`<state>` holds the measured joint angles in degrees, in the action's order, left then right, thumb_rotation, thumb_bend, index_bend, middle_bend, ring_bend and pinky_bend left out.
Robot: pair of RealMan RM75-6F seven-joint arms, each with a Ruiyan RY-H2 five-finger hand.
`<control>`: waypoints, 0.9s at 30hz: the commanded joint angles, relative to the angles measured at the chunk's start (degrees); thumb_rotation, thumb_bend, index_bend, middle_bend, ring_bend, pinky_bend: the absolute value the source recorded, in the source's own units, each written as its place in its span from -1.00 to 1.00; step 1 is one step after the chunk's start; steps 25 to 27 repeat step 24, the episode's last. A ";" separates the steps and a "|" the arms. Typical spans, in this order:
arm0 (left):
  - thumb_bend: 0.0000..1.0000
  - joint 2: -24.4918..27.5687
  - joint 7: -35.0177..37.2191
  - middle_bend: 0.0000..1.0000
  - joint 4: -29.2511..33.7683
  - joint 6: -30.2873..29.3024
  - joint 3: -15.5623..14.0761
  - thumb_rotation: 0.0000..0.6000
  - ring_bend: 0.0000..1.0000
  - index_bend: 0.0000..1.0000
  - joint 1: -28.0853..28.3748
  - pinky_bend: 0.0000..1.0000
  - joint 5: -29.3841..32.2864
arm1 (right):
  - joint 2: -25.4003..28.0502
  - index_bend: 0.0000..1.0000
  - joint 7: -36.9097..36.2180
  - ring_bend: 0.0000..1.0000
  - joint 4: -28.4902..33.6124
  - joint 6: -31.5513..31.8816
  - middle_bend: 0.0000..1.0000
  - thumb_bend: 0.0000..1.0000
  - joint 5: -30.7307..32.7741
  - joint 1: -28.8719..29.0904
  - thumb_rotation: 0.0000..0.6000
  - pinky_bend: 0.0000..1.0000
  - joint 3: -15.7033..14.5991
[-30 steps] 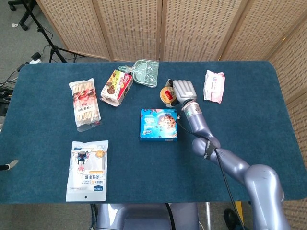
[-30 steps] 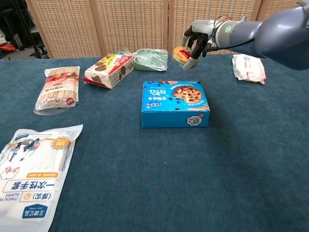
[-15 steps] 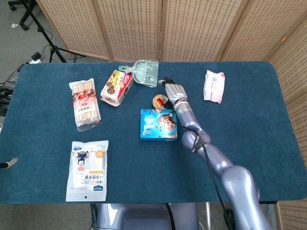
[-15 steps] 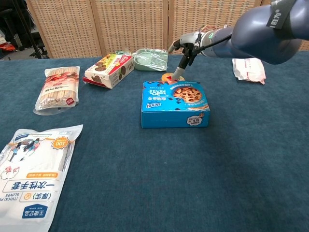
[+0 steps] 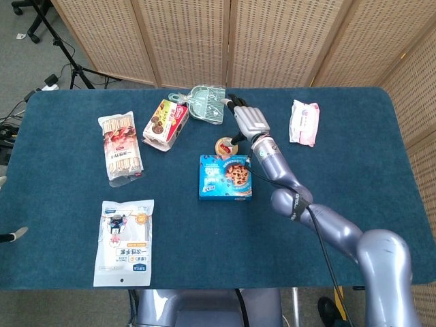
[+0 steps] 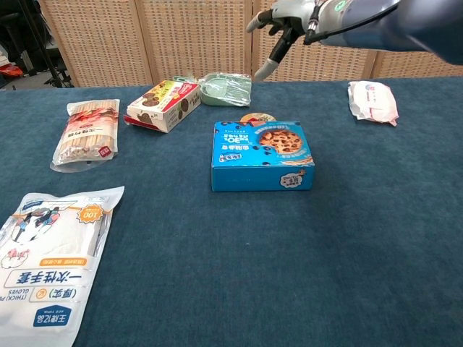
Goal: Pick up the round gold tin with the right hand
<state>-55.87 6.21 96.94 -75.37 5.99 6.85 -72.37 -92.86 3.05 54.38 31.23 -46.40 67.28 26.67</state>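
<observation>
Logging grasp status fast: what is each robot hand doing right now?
Left robot hand: only fingertips in view, at the head view's left edge.
Right robot hand: open, fingers spread, holding nothing, raised above the round gold tin on the table.

The round gold tin (image 6: 255,117) is mostly hidden in the chest view behind the blue cookie box (image 6: 262,155), with only its top rim showing. The white glove packet (image 6: 48,256) is cut off by that view's left and bottom edges. The right hand (image 6: 284,22) reaches the top edge, its upper part possibly cropped. The left hand's fingertips appear only in the head view.
</observation>
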 commanded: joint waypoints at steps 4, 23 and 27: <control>-1.00 0.38 1.70 -1.00 0.08 -2.38 -1.00 1.00 -1.00 -1.00 -1.23 -1.00 -3.19 | 16.42 -1.00 -0.18 -1.00 26.65 27.53 -1.00 -1.00 -17.55 -18.31 1.00 -0.90 -5.50; -1.00 -0.45 3.96 -1.00 -2.03 -10.09 -3.50 1.00 -1.00 -1.00 -3.80 -1.00 -13.25 | 26.68 -1.00 -4.75 -1.00 33.50 59.27 -1.00 -1.00 -39.70 -50.36 0.92 -1.00 -26.67; -1.00 -0.48 3.99 -1.00 -2.13 -10.15 -3.52 1.00 -1.00 -1.00 -3.79 -1.00 -13.39 | 26.67 -1.00 -4.00 -1.00 33.79 59.99 -1.00 -1.00 -39.85 -51.21 0.94 -1.00 -26.93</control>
